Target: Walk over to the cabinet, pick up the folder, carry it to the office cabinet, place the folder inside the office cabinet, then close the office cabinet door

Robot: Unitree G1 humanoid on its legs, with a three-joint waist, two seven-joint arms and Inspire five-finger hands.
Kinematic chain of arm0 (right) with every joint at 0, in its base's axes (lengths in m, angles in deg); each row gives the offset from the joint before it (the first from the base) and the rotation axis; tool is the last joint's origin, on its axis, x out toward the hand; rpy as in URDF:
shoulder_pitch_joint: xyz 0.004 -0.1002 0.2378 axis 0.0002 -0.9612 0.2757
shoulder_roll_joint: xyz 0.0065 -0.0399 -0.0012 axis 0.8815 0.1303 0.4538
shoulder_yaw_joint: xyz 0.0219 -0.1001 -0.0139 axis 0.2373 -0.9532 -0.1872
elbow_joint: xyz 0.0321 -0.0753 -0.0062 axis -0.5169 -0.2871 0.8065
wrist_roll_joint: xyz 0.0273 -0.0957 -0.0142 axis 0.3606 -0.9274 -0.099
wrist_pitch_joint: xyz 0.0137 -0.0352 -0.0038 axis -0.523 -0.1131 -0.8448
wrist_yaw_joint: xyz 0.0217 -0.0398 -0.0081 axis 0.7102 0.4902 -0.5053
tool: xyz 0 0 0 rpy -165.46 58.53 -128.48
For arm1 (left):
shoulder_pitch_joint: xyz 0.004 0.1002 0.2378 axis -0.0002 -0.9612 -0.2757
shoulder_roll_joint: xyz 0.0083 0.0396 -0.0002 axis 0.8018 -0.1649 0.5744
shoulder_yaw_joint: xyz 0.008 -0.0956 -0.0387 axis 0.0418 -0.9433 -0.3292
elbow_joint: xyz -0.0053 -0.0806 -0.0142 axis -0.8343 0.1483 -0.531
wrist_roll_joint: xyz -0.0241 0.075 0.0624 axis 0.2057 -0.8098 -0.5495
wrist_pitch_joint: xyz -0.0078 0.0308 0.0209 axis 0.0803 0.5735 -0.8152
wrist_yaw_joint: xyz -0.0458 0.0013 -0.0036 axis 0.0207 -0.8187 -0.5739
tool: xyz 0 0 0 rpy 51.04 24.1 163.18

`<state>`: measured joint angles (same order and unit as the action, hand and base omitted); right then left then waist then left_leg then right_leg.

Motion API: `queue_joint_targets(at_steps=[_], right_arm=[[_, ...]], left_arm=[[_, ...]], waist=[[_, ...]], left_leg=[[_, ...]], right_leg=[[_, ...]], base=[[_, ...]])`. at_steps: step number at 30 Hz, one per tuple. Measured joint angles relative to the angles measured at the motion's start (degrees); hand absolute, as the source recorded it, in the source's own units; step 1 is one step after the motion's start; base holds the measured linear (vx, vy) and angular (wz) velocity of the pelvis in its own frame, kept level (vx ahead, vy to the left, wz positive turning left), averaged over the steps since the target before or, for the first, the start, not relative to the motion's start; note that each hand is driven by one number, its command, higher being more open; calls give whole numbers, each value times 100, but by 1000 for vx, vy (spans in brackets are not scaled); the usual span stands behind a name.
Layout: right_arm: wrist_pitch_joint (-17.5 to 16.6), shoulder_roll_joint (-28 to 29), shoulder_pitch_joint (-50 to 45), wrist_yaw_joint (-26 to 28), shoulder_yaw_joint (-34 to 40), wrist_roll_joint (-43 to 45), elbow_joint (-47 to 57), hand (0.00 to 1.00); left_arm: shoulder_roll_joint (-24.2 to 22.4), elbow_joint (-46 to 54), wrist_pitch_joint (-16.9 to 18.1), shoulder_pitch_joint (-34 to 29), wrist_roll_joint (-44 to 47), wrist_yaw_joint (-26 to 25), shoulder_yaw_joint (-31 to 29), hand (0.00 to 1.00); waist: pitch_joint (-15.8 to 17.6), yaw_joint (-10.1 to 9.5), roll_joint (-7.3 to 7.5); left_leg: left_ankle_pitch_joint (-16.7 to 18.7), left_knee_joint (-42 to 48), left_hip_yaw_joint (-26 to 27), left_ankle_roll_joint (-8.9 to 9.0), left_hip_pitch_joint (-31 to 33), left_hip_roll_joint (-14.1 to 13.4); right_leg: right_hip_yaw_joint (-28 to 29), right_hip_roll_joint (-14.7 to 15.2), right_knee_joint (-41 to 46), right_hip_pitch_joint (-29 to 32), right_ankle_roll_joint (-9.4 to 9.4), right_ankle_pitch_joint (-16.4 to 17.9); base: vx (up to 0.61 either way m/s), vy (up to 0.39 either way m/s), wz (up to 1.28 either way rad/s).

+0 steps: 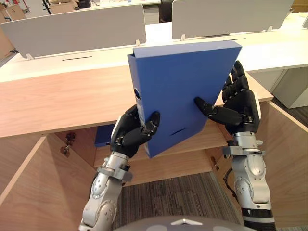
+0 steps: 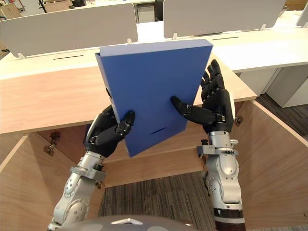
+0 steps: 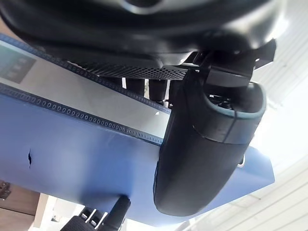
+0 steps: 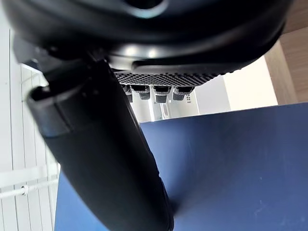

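Left eye view: the blue folder [image 1: 187,91] is held up in the air, tilted, in front of the open wooden cabinet [image 1: 57,101]. The left hand [image 1: 132,134] is curled round the lower spine corner, thumb on the cover. The right hand [image 1: 238,103] is still open around the opposite edge, thumb pressed on the cover and fingers nearly straight behind. Something blue [image 1: 103,137] sits inside on the left. Right eye view: same hold, with the left door [image 2: 24,192] and right door [image 2: 279,159] swung wide. Left wrist view: thumb across the cover, fingers behind the spine label. Right wrist view: thumb flat on the cover. You're likely at the placing step. Level the folder, duck it under the top board, and slide it in beside the blue item with both grips even.
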<state>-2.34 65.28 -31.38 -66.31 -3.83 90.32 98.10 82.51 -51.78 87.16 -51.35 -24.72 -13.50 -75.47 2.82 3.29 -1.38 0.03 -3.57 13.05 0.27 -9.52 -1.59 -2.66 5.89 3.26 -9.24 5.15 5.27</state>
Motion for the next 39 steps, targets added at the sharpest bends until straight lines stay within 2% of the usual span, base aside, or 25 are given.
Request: queue_joint_targets(at_steps=[11, 12, 20, 27, 30, 31, 39], right_arm=[[77, -356, 345, 550, -237, 2, -784, 100], [91, -365, 382, 566, -239, 3, -838, 0], [113, -542, 658, 864, -275, 207, -1193, 0], [112, -537, 819, 853, -279, 269, -1350, 0], [77, -527, 832, 1037, -322, 364, -1291, 0], [40, -526, 838, 1074, -463, 365, -1181, 0], [25, -96, 884, 736, -485, -40, -1111, 0]], left_arm=[[281, -292, 2, 690, 155, 344, -144, 0], [282, -317, 2, 726, 156, 353, -142, 0], [282, -531, 2, 942, 226, 313, -261, 0], [277, -576, 39, 945, 194, 259, -331, 0], [245, -592, 43, 1032, 129, 96, -453, 0], [222, -620, 43, 1102, 71, 38, -501, 100], [-261, -558, 217, 1113, -834, -428, -603, 100]], waist=[[19, -3, 32], [19, -1, 32], [21, 5, 57], [8, 6, 142], [-9, 5, 185], [-4, 4, 197], [-52, -26, 282]], left_leg=[[-8, 11, -15, -16, -1, 21], [-9, 11, -15, -17, -1, 22], [-15, 10, -32, -26, -1, 26], [-57, 0, -46, -54, 5, 33], [-86, -10, -82, -56, 28, 37], [-102, -21, -94, -55, 29, 37], [-184, -115, -180, -71, 34, 88]], right_leg=[[-11, 14, 23, -1, 2, -2], [-11, 15, 23, -1, 2, -2], [-21, 16, 50, 7, -3, -5], [-29, 18, 57, 13, -31, -23], [-54, 18, 57, 25, -39, -28], [-65, 18, 56, 26, -43, -30], [-151, 56, 47, 25, -49, -31]], base=[[-16, -8, 0], [0, 0, 0], [0, 0, 0], [0, 0, 0], [0, 0, 5], [0, 0, 5], [-12, -7, 6]])
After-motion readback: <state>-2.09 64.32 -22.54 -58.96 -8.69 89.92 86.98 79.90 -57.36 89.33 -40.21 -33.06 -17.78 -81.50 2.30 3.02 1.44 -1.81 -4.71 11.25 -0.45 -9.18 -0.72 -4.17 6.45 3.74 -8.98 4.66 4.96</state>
